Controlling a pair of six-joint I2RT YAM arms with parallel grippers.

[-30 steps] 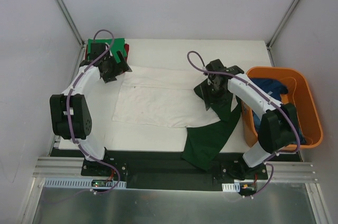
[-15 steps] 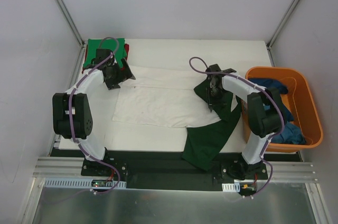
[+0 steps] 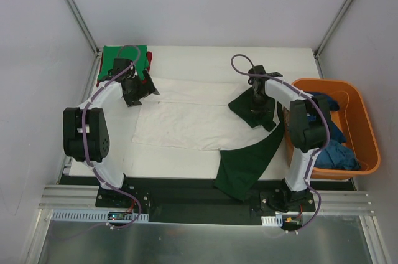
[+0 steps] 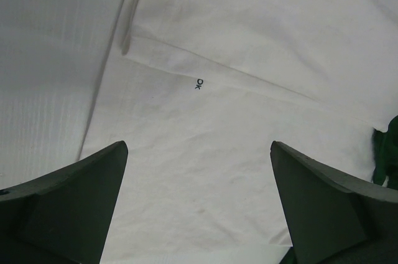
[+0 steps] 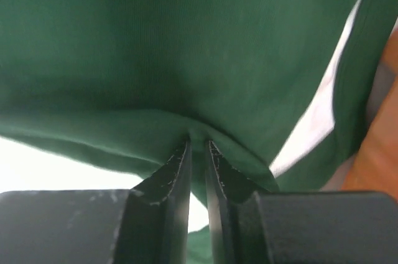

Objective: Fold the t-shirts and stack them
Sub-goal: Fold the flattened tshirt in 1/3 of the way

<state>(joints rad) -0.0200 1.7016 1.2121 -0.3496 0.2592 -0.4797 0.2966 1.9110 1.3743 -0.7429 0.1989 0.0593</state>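
**Right gripper clamped on the green sleeve**

I watched the table (image 3: 205, 58) from the overhead view, and it carried the same load as a second before. The white shirt (image 3: 186, 121) lay spread flat across its middle and had not shifted. The orange tub (image 3: 368, 142) stood off the table's right edge, where it had been.

The dark green sleeve (image 3: 249, 114) at the shirt's right end sat bunched into a raised diamond. More green cloth trailed from there over the near edge of the table. A second earlier that cloth had lain much the same way.

The blue shirt (image 3: 339, 152) lay in the tub, and more of it showed because the right arm had swung off the tub. The green shirt (image 3: 115, 55) sat folded at the far left corner, with the red shirt (image 3: 149, 60) peeking out beside it. The left arm had shifted only a little over the green shirt's edge since then.

The right gripper (image 5: 197, 152) had narrowed over that second, and its fingers (image 5: 168, 177) were pinching a fold of the sleeve (image 5: 186, 58). The left gripper (image 4: 199, 214) hung wide apart above the white shirt (image 4: 217, 152), grasping nothing, as before.
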